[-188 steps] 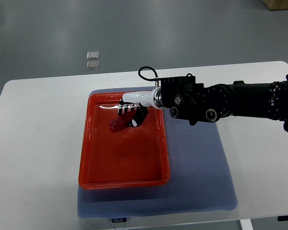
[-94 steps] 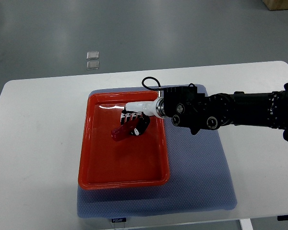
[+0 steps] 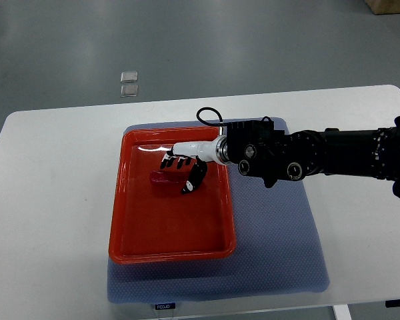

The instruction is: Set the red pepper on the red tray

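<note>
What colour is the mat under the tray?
Blue-grey. The mat shows best in the top view, under the red tray.

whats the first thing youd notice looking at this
The bright red tray stands out first, sitting on a blue-grey mat on the white table. Over its far part, the right robot hand releases the red pepper, almost the tray's own colour. Its bulky black arm stretches in from the right edge.
</note>
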{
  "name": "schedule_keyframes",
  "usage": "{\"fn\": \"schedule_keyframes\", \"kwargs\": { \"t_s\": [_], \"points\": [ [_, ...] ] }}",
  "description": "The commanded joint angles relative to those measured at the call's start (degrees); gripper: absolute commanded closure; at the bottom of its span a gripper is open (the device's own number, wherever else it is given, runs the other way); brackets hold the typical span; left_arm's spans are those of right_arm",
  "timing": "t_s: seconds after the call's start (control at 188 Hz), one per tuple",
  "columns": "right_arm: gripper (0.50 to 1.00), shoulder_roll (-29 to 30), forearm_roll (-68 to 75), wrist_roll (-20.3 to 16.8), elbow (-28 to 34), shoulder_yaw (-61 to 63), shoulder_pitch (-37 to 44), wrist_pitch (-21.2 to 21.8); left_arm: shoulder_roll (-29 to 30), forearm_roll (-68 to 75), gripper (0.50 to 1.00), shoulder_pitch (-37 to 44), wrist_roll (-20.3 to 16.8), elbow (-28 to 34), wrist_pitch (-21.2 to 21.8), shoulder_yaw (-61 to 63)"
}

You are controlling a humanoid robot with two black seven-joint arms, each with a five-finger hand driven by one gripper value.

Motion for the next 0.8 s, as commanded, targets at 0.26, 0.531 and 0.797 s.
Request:
{"fn": "schedule_keyframes", "kwargs": {
  "t_s": [0.26, 0.531, 0.797],
  "points": [
    [0.648, -1.9, 3.6, 0.8, 0.3, 17.8, -3.3, 0.0, 0.0, 0.0, 0.5, 0.0, 0.0, 0.0, 0.0, 0.0],
    [0.648, -9.0, 10.4, 2.4, 0.3, 47.2, -19.4, -1.5, 0.0, 0.0, 0.5, 0.0, 0.0, 0.1, 0.0, -0.1],
    [0.624, -5.1, 20.5, 8.4, 0.3, 74.6, -36.2, -0.3, 0.0, 0.0, 0.5, 0.0, 0.0, 0.0, 0.0, 0.0]
  ]
}}
